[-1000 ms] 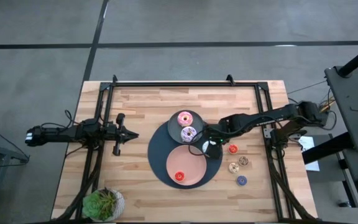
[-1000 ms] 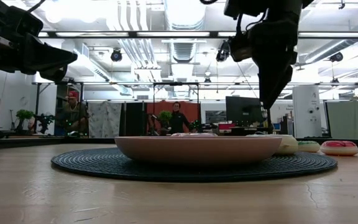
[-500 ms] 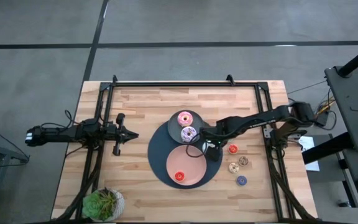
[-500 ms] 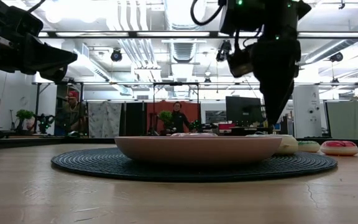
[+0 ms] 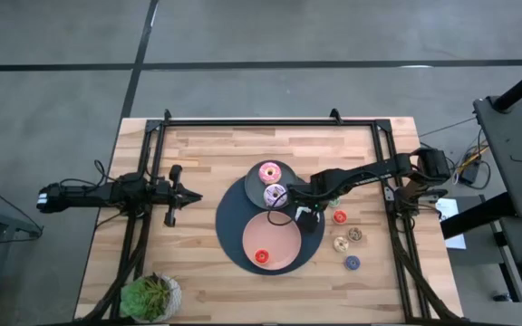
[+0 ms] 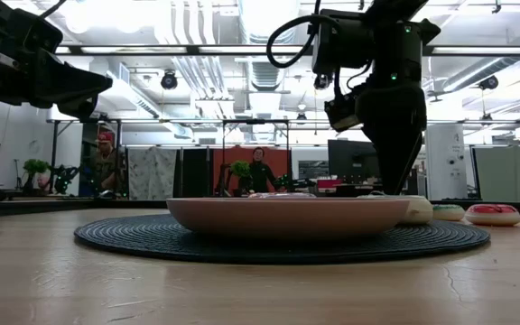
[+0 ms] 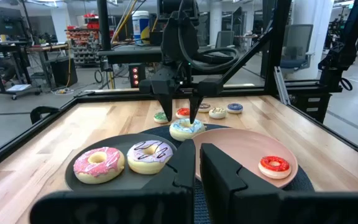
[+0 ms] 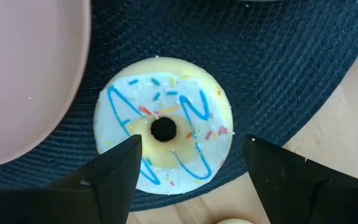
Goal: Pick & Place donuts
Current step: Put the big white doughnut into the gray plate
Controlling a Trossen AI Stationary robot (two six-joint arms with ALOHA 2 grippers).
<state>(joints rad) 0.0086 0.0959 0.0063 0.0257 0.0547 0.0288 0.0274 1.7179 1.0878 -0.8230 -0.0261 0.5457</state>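
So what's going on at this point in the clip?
The right gripper hangs open right above a white donut with blue drizzle, which lies on the dark round mat beside the pink plate; its fingers straddle the donut but have not closed on it. A red donut already sits on the pink plate, and a pink donut and a lilac one sit on the grey plate. The left gripper waits off to the left side, holding nothing.

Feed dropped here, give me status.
Right end effector open, straddling white donut on dark mat. Left end effector shut, parked aside. Nothing in the way.
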